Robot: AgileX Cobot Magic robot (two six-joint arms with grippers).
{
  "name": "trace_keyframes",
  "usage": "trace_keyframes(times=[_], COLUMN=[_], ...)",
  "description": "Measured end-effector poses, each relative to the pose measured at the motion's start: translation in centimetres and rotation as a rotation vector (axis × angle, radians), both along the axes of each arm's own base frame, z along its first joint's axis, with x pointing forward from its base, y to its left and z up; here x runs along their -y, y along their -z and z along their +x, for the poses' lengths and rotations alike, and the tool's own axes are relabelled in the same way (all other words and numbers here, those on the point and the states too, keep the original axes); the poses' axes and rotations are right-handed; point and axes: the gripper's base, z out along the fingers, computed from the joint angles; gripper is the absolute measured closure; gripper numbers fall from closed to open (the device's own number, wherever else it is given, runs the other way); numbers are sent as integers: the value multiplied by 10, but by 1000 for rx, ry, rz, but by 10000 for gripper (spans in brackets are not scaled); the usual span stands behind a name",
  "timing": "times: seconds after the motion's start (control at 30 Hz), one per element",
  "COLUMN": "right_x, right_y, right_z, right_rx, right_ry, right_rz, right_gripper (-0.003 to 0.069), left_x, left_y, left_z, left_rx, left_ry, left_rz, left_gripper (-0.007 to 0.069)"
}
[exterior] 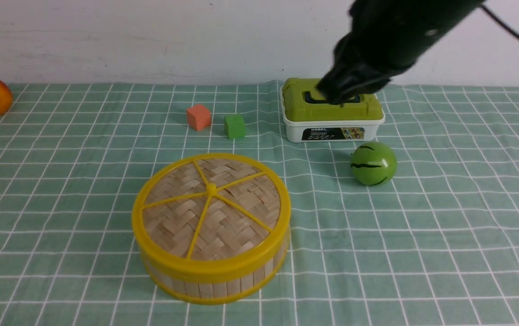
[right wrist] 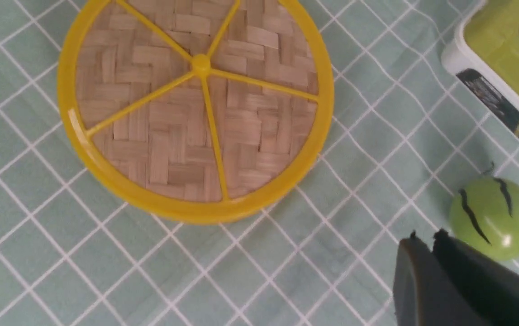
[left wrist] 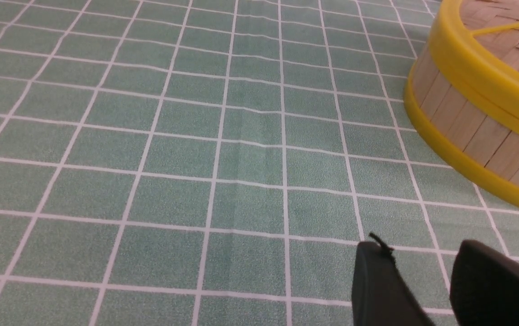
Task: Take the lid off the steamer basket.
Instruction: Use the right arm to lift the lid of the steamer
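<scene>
None of the lid removal is showing as done: the large round lid of woven tan bamboo with yellow plastic rim and spokes (exterior: 236, 217) is resting on the round steamer basket with pale bamboo-slat walls (exterior: 207, 290), covering its opening. Both are sitting together on the green cloth with white grid lines (exterior: 422, 235), well apart from the green-topped white plastic box (exterior: 331, 108) and the round green object with dark stripes (exterior: 373, 164).

The black right gripper (right wrist: 426, 237) is hanging clear of the lid and gripping nothing — its fingertips are lying very close together, though whether they are fully meeting I cannot tell. The dark left gripper (left wrist: 422, 253) is standing partly open near the basket, with nothing between its fingers.

Everything that matters is remaining, as I am judging it: reaching the lid's yellow central knob (exterior: 211, 189), closing on it, lifting the lid free — ideally without dragging the basket along — and setting it down beside.
</scene>
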Motion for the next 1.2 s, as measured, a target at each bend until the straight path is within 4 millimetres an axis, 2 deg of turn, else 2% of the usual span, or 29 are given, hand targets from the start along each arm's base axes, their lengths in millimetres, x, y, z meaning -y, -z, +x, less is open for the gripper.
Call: trace_keyframes(times=[0.03, 0.17, 0.2, 0.27, 0.47, 0.53, 0.73, 0.87, 1.0, 1.2], right_x=[-16, -48, -61, -74, -93, -98, -113, -116, -118, -118], right_y=[13, 35, 46, 62, 108, 116, 138, 152, 157, 158], right_z=[9, 22, 28, 36, 59, 61, 68, 70, 72, 73], right_rx=[-17, -38, -50, -72, -135, -148, -200, -223, -223, -223], right_ry=[-18, -55, -63, -62, -5, -3, -5, -3, -1, -1], right_rz=[-13, -25, -27, -29, -24, -1, 82, 76, 74, 74], right_gripper=[599, 519, 462, 368, 155, 139, 150, 197, 267, 447], left_x=[0, 0, 0, 0, 0, 0, 0, 0, 0, 0], left_y=[0, 0, 0, 0, 0, 0, 0, 0, 0, 0], left_z=[0, 0, 0, 0, 0, 0, 0, 0, 0, 0], left_rx=[0, 0, 0, 0, 0, 0, 0, 0, 0, 0], left_ry=[0, 0, 0, 0, 0, 0, 0, 0, 0, 0], left_rz=[0, 0, 0, 0, 0, 0, 0, 0, 0, 0], left_gripper=[386, 386, 386, 386, 386, 386, 386, 386, 386, 386])
